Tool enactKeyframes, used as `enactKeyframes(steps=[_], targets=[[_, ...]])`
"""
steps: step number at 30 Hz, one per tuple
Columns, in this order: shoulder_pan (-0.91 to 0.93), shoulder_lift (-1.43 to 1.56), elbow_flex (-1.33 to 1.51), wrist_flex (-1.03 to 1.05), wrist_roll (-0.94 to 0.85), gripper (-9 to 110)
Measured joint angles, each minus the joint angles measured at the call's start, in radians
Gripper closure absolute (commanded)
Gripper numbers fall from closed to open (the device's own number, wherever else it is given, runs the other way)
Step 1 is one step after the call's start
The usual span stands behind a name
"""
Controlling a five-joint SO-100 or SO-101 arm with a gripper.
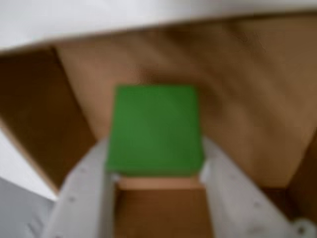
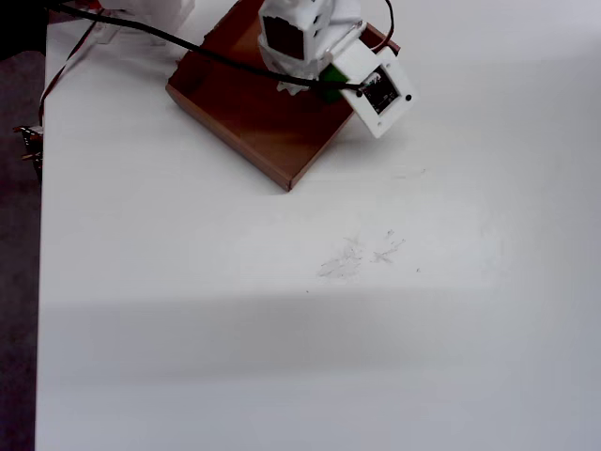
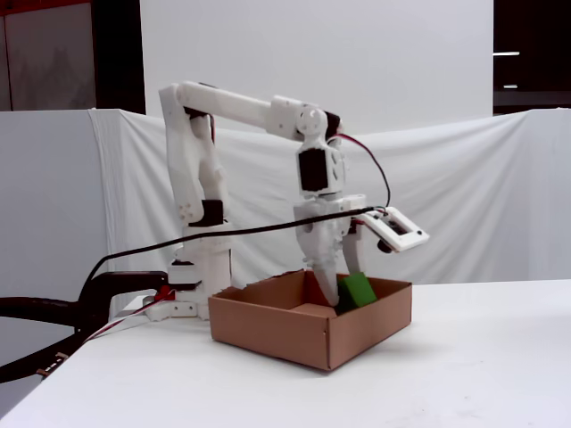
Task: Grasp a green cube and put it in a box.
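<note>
Green cube (image 1: 154, 130) pinched between the white pincer's (image 1: 157, 173) fingers, low inside the cardboard box (image 3: 268, 328).

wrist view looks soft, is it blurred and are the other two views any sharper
Wrist view: blurred throughout; the green cube, held over the box, has smeared edges. Overhead view: sharper, with a broad soft shadow band across the table. Fixed view: sharpest, evenly lit, no glare.

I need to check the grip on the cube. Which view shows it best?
The wrist view: the cube fills the centre, held between the jaws above the box floor, though blurred. The overhead view shows only a green sliver under the arm; the fixed view shows it partly behind a finger.
</note>
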Motion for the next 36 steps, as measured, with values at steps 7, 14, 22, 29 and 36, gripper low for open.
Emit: enactKeyframes(steps=[7, 14, 22, 29, 36], targets=[[-0.058, 0.0, 0.008, 0.034, 0.037, 87], [-0.094, 0.0, 0.08, 0.029, 0.04, 87], [-0.095, 0.0, 0.107, 0.011, 0.04, 85], [-0.092, 0.0, 0.117, -0.005, 0.041, 80], [-0.037, 0.006, 0.069, 0.043, 0.041, 79]])
